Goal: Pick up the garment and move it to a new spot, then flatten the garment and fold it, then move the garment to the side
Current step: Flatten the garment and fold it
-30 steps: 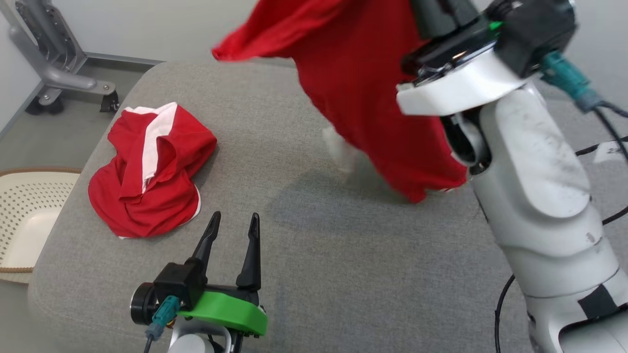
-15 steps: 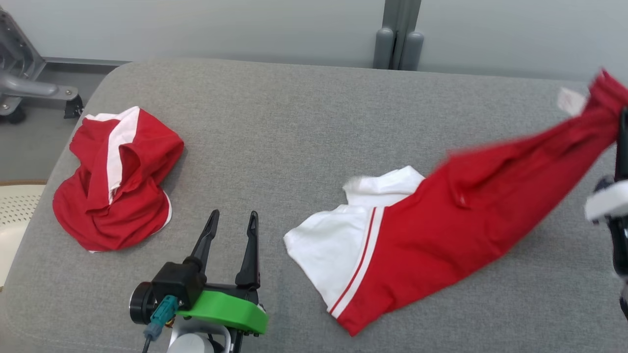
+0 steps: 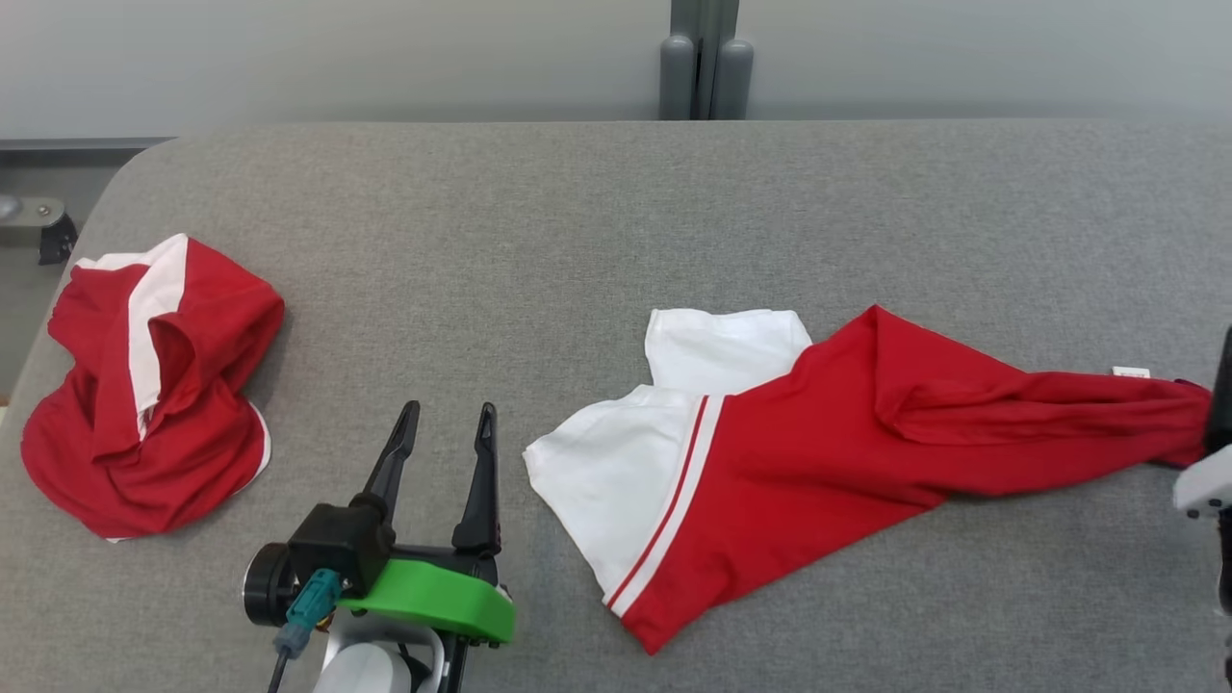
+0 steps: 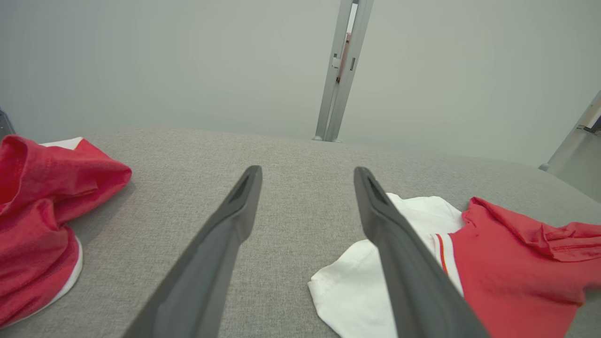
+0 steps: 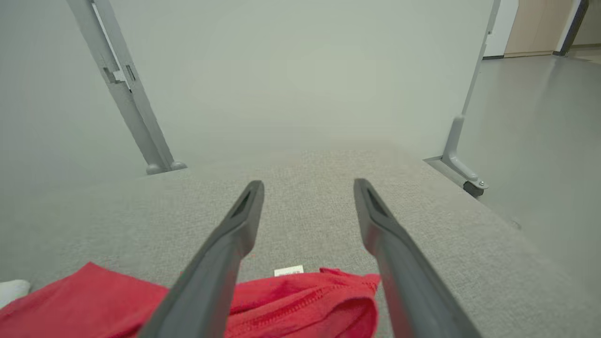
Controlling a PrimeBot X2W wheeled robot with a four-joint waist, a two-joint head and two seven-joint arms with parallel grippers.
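The garment point(image 3: 818, 462), red with white sleeves, lies stretched out on the grey padded table point(image 3: 577, 212), right of the middle. Its bunched red neck end with a small white label point(image 5: 288, 271) lies under and between the fingers of my right gripper point(image 5: 308, 184), which is open and holds nothing. Part of that arm point(image 3: 1208, 486) shows at the table's right edge. My left gripper point(image 3: 449, 411) is open and empty near the front edge, just left of the white sleeve point(image 4: 357, 291), not touching it.
A second red and white garment point(image 3: 144, 385) lies crumpled at the table's left end. A grey post point(image 3: 701, 58) stands behind the far edge against a pale wall. Bare floor point(image 5: 540, 141) lies beyond the table's right edge.
The garment hung in the air from my shut right gripper; now it lies on the table. The right gripper has opened and let go. The head camera has turned right. The left gripper has moved only a little.
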